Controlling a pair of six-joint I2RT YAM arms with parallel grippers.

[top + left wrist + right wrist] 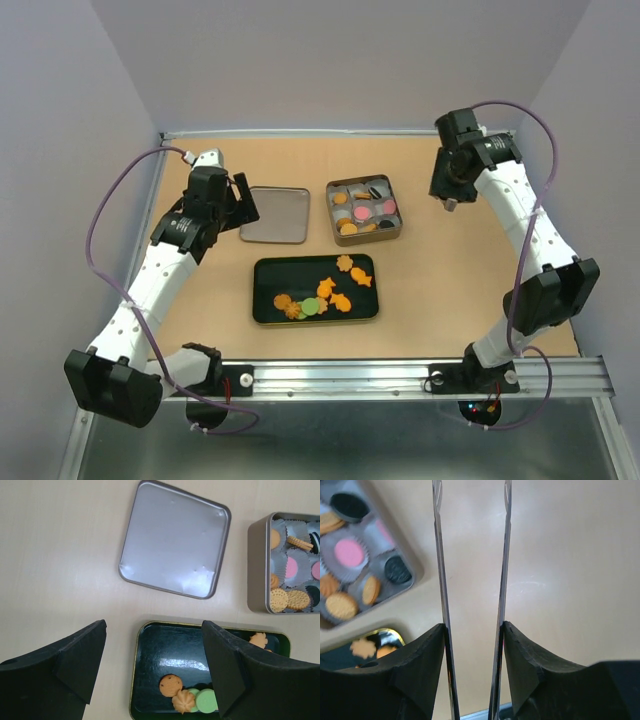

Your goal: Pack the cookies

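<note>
The left gripper [154, 623] hangs with its jaws wide apart and nothing in them, just left of the silver lid [175, 545] that lies flat on the table [450, 280]. Some of the cookies [320, 295] lie loose in the black tray [268, 285] — orange ones and a green one — and more sit in white paper cups [282, 560] in the open tin [257, 565] behind it. Over on the right, the right gripper [473, 625] pinches thin metal tongs [440, 555] between its fingers, above bare table beside the tin.
</note>
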